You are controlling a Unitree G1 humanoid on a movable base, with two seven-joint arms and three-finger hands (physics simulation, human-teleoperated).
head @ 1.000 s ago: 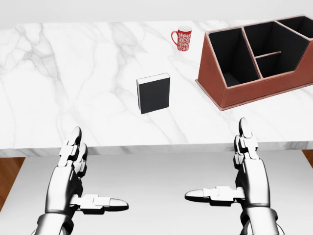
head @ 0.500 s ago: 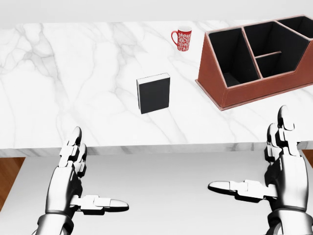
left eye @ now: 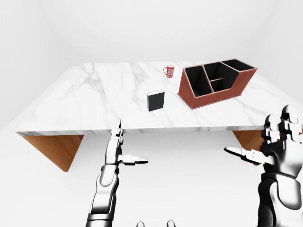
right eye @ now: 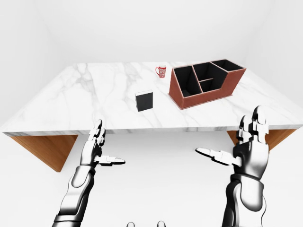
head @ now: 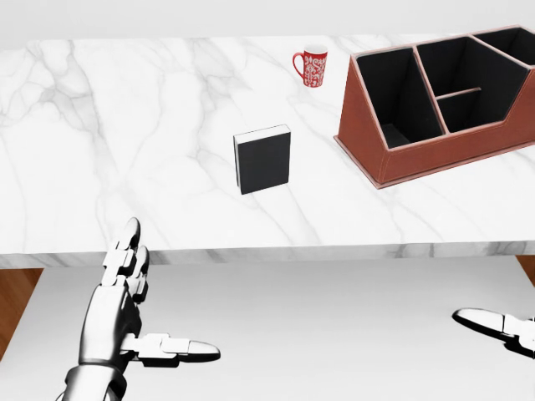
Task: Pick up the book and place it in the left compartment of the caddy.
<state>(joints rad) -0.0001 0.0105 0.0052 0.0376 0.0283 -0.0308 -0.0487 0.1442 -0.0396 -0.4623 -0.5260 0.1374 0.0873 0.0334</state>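
Three things sit on the marble tabletop: a black book, a brown caddy and a red mug. Taking the caddy as landmark in the head view, the book stands upright to its left and a little lower, apart from it, with pale page edges showing along its top and left sides. The mug stands upright just left of the caddy's upper left corner, clear of its wall. The caddy's left compartment is dark inside, and nothing shows in it.

Both hands hang below the tabletop's near edge, well apart from the book and touching nothing. The left hand is spread wide, fingers pointing up, thumb out to the right. The right hand, down and right of the caddy in the right-eye view, is likewise wide open, its thumb stretched left; only that thumb tip shows in the head view.
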